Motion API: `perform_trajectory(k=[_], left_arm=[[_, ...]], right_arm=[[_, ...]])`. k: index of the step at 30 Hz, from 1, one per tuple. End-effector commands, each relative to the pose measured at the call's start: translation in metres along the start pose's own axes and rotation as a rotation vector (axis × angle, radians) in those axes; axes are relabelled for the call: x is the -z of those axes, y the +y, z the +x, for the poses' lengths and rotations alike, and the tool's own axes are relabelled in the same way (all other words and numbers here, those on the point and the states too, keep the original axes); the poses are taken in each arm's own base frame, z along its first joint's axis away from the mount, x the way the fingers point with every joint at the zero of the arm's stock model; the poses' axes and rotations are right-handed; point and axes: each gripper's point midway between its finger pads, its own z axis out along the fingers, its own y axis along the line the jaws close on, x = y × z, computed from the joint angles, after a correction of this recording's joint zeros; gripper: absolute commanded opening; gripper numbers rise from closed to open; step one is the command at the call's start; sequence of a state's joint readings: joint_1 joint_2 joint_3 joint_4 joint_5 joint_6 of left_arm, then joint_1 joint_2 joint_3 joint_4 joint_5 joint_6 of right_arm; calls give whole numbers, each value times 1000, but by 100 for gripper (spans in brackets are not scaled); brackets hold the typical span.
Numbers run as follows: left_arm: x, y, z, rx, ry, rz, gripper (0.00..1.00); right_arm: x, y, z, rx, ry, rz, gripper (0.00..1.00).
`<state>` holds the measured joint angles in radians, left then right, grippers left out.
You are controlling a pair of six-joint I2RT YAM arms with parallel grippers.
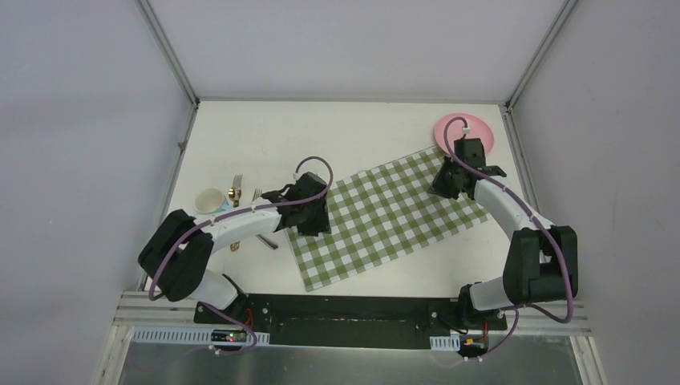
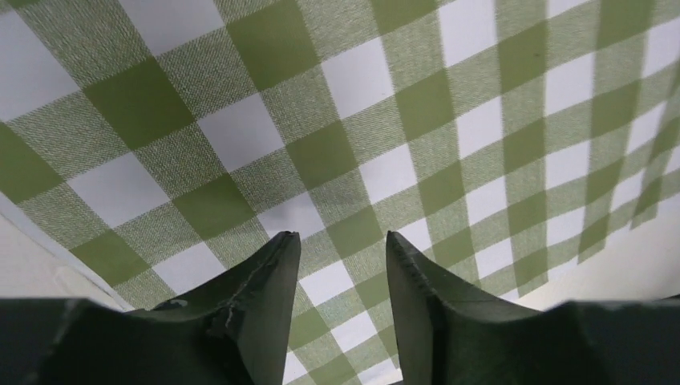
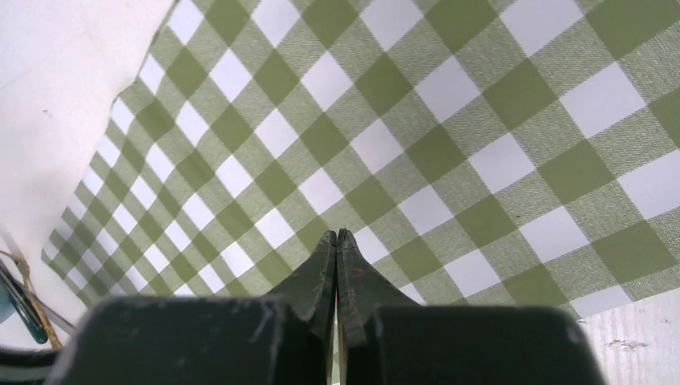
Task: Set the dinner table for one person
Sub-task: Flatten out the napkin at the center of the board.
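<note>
Step in hand, as judged: laying the cloth point(image 1: 385, 216). It lay flat but askew on the table point(image 1: 240, 136), which spread out before both arms. Left gripper point(image 2: 341, 241) hung over the cloth's left edge, jaws parted, nothing between. Right gripper point(image 3: 337, 237) sat over the cloth's right part, clenched; no pinch of cloth discernible. Plate point(image 1: 481, 128), cup point(image 1: 211, 200) and forks point(image 1: 237, 183) lay off the cloth. Next, probably: fetch the plate, which calls for the right jaws to open.

The left arm point(image 1: 232, 224) reaches forward with its elbow folded low, and the wrist tips down. The left gripper point(image 2: 341, 241) points downward, its two fingers standing apart with a clear gap and nothing between them. The right arm point(image 1: 505, 200) bends at a raised elbow and stretches forward. The right gripper point(image 3: 337, 237) also points down, its fingertips pressed together.
</note>
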<state>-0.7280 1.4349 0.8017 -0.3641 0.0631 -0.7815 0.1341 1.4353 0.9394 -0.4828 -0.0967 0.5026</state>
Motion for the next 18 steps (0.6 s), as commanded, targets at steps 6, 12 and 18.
perform_trajectory(k=[6, 12, 18], left_arm=[[-32, -3, 13, 21, 55, 5, 10], [-51, 18, 19, 40, 84, -109, 0], [-48, 54, 12, 42, 84, -358, 0]], right_arm=[[36, 42, -17, 79, -57, -98, 0], [41, 42, -15, 94, -61, -102, 0], [43, 40, -15, 105, -65, -97, 0]])
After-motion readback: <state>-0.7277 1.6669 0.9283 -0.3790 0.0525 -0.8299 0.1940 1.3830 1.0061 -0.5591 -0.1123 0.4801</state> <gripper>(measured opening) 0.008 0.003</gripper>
